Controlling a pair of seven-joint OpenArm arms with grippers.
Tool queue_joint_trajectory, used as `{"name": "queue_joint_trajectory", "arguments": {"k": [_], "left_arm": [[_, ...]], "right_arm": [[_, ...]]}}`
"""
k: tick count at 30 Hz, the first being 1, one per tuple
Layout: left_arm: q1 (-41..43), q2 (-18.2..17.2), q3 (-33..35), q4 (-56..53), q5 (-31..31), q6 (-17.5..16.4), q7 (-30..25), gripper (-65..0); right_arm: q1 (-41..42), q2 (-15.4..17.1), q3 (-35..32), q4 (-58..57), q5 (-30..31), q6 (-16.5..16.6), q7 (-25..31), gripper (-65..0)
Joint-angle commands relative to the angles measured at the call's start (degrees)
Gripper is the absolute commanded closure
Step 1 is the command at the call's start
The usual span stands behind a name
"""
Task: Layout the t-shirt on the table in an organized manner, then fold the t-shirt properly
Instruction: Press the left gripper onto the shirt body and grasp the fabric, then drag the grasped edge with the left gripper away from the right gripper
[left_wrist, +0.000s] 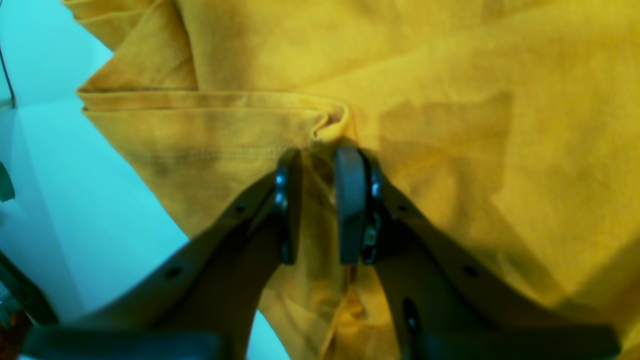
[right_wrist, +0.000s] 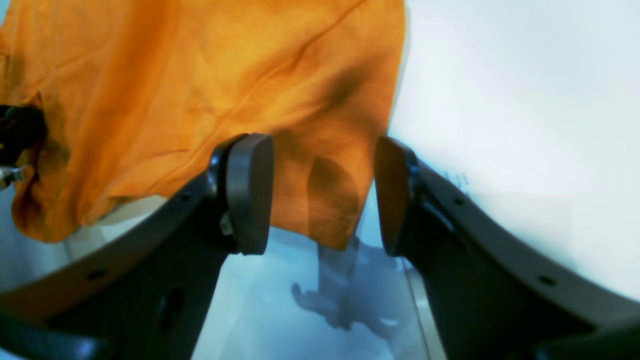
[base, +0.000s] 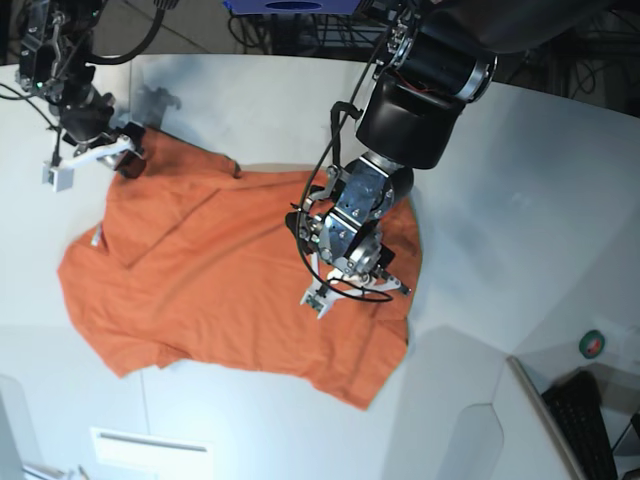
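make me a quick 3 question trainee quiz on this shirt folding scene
1. True or false: the t-shirt lies neatly folded on the table.
2. Which gripper has cloth between its fingers? A) left gripper B) right gripper
3. Fill in: the right gripper's fingers stand ____.

Key:
1. False; it lies spread out and wrinkled.
2. A; its fingers are nearly together over a fold of shirt.
3. Open, over a shirt edge.

The left tool (left_wrist: 318, 200) stands on the t-shirt (left_wrist: 450, 125), its pads narrowly apart with a raised fold of cloth between them. Bare worktop (left_wrist: 60, 175) lies left of the hem.
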Motion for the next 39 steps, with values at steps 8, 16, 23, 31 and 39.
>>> {"name": "queue_joint_trajectory", "arguments": {"k": [8,16,23,31,39], "left_arm": [[-1.0,0.5,-0.2,0.6,0.0,-0.2,0.3,-10.5],[-1.7,0.2,-0.1,0.6,-11.6,-0.2,0.3,0.0],[1.1,0.1,-0.1,13.2,-11.5,-0.2,4.6,0.0],[3.9,-2.5,-0.1,26.3,-11.5,-0.2,9.7,0.0],[19.2,-4.6,-15.7,47.6,-12.0,-0.2,9.4,0.0]], "right_arm": [[0.2,0.5,0.0,0.9,0.4,0.9,0.9,-30.6],[0.2,0.5,0.0,0.9,0.4,0.9,0.9,-30.6],[0.2,0.5,0.0,0.9,0.4,0.9,0.9,-30.6],[1.0,0.5,-0.1,0.4,0.4,0.9,0.1,-30.6],[1.4,-0.1,0.5,-0.4,0.4,0.5,-2.4,-26.7]]}}
